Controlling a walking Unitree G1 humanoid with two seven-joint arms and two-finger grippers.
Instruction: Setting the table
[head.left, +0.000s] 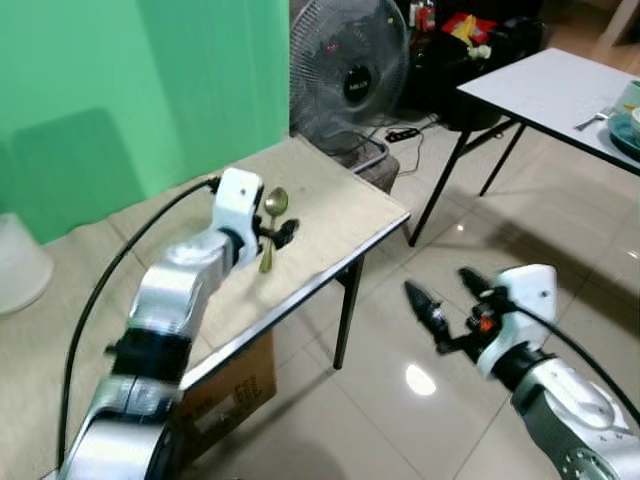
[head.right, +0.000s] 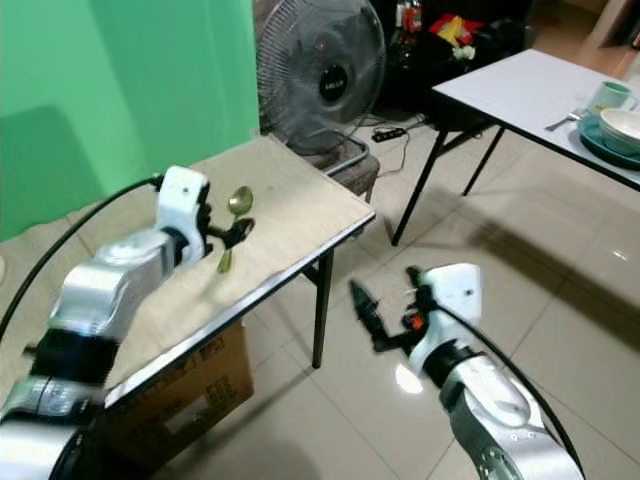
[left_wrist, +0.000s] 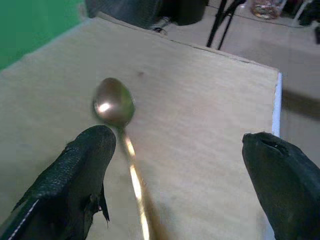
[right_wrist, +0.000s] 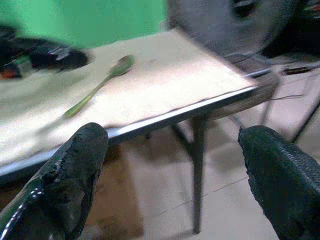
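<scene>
A gold spoon (head.left: 272, 228) lies on the beige wooden table (head.left: 340, 225), its bowl pointing toward the green wall. My left gripper (head.left: 275, 233) hovers well above it, open, with its black fingers well apart. The spoon (left_wrist: 115, 104) rests flat below them, not held. My right gripper (head.left: 445, 292) hangs open and empty over the tiled floor, off the table's front corner. From the right wrist view the spoon (right_wrist: 100, 86) lies beyond the table edge.
A large fan (head.left: 348, 70) stands behind the table. A white table (head.left: 560, 85) at the far right carries a teal plate with a bowl (head.right: 615, 130), a cup (head.right: 608, 95) and a fork (head.left: 592, 120). A cardboard box (head.left: 235, 385) sits under the beige table.
</scene>
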